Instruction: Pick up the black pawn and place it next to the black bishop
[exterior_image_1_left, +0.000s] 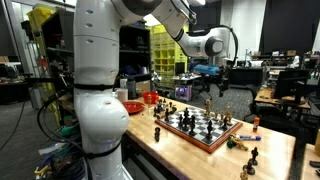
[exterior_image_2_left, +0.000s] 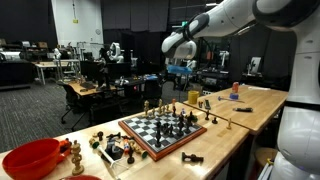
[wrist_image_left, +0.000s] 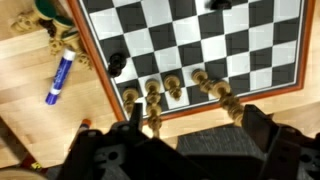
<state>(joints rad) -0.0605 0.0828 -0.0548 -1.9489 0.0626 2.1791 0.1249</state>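
The chessboard (exterior_image_1_left: 207, 143) (exterior_image_2_left: 152, 153) lies on a wooden table, with black and light pieces standing on it. In the wrist view the board runs across the upper half. A small black piece, which may be the black pawn (wrist_image_left: 117, 65), stands near its left edge. A row of light pieces (wrist_image_left: 172, 88) lines the near edge. Another black piece (wrist_image_left: 214, 4) is cut off at the top, and I cannot pick out the bishop. My gripper (exterior_image_1_left: 214, 84) (exterior_image_2_left: 181, 73) (wrist_image_left: 195, 130) hangs well above the board, open and empty.
A blue marker (wrist_image_left: 60, 78) lies on the table beside the board. A red bowl (exterior_image_2_left: 35, 158) (exterior_image_1_left: 150, 98) sits at one end of the table. Captured pieces (exterior_image_2_left: 110, 150) (exterior_image_1_left: 245, 160) stand off the board. Desks and chairs fill the background.
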